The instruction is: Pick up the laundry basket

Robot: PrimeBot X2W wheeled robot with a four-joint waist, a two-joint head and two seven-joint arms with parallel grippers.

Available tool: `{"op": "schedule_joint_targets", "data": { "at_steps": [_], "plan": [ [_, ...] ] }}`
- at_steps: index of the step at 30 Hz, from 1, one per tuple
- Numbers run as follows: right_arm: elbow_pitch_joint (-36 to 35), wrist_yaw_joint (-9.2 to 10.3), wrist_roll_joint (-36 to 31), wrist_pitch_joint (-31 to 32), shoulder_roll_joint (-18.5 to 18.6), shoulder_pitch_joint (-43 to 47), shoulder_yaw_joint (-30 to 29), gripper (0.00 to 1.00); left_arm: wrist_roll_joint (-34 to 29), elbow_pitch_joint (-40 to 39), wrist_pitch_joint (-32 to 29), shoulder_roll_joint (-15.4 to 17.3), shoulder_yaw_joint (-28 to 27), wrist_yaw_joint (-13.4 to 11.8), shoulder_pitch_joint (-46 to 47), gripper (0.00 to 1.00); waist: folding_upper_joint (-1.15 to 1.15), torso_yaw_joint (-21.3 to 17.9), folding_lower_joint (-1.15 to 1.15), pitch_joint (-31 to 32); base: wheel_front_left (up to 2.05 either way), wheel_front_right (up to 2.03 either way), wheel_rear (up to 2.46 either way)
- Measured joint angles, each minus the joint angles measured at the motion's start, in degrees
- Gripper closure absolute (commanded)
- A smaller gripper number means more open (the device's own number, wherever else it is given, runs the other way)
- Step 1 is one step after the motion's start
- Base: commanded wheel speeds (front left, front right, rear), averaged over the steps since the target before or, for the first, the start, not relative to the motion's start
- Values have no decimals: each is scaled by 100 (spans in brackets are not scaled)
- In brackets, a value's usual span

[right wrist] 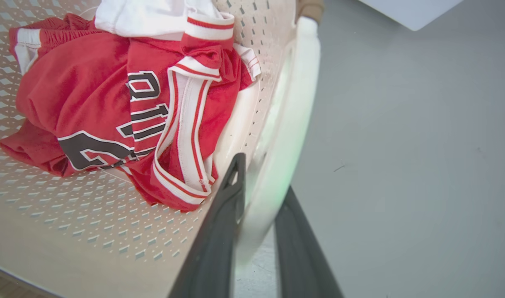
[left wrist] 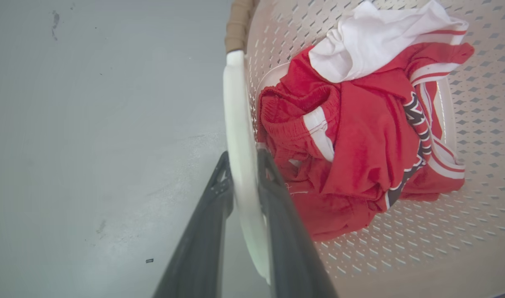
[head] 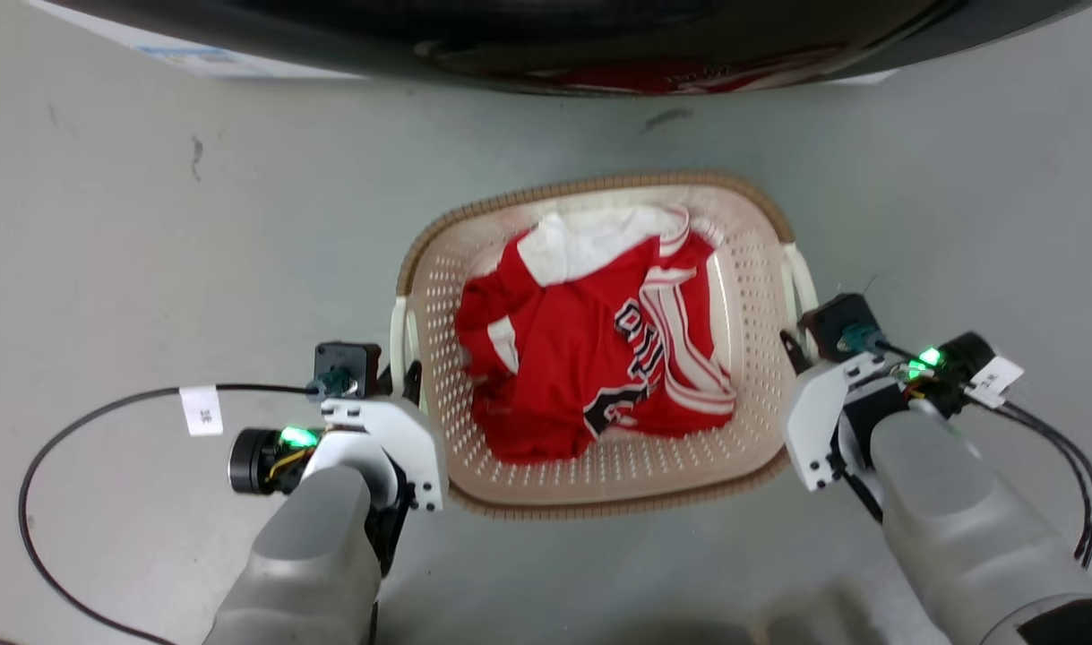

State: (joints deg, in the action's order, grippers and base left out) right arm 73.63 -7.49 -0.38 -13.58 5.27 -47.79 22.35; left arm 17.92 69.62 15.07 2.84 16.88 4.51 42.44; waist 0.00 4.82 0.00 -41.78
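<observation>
The laundry basket sits on the floor at the centre of the head view, a red jersey heaped inside. At its 9 o'clock the left gripper has its fingers clamped on the left handle. At 3 o'clock the right gripper pinches the right handle likewise. The lift looks ready to start. Raise both arms together at the same pace, straight up, so the basket stays level and neither thin loop twists out.
</observation>
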Motion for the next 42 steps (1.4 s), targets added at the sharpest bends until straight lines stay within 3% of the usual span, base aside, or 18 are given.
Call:
{"op": "schedule_joint_targets", "data": {
  "at_steps": [15, 32, 42],
  "plan": [
    [26, 10, 879, 678, -169, 671, 826, 100, 272, 388, -338, 79, 303, 159, -485, 100, 0, -171, -1, 1354, 0, 0, 0],
    [-199, 18, 2308, 1569, -189, 1301, 2089, 100, 407, 432, -1255, 236, 646, 263, -922, 100, 0, -449, -1, 2891, 0, 0, 0],
    [-454, 36, 3172, 2131, -24, 1610, 2786, 100, 818, 359, -1833, 258, 1009, 264, -1149, 100, 0, -539, -1, 3609, 0, 0, 0]
  ]
}}
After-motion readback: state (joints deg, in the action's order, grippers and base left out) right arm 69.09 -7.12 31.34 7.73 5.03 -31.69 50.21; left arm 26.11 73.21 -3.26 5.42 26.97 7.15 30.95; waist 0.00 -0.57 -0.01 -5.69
